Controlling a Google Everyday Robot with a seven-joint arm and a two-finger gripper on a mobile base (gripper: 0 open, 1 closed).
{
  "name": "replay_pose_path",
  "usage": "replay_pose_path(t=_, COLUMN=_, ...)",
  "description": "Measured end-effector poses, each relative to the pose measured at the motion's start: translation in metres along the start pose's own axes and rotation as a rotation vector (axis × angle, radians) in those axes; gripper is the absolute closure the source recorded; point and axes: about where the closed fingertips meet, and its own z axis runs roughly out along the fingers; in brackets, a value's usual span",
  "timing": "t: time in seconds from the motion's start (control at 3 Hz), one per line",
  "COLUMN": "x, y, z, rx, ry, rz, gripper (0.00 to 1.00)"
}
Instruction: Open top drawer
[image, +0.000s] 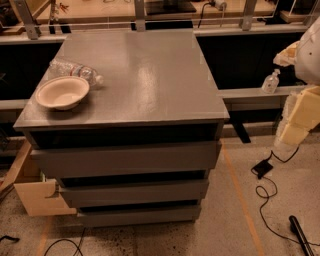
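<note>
top drawer uppermost of three grey fronts on cabinet's 6 o'clock face, dark gap beneath worktop. bowl at worktop's 9 o'clock, plastic bottle just beside at its 12 o'clock. gripper at frame's 3 o'clock, well apart from cabinet; fully open.

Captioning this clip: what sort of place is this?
Probably a robotics lab: loose cables on the floor, a lone grey cabinet, a pump bottle on a ledge; the gripper hangs at right.
</note>
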Motion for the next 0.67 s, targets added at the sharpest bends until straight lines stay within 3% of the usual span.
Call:
replay_pose_path(t=0.33, x=0.0, y=0.0, z=0.0, rx=0.002, ry=-0.001, rz=-0.001, gripper=0.0)
replay_pose_path(t=0.67, x=-0.002, y=0.013, z=0.02, rx=-0.004, ry=0.024, rz=-0.031, gripper=0.0)
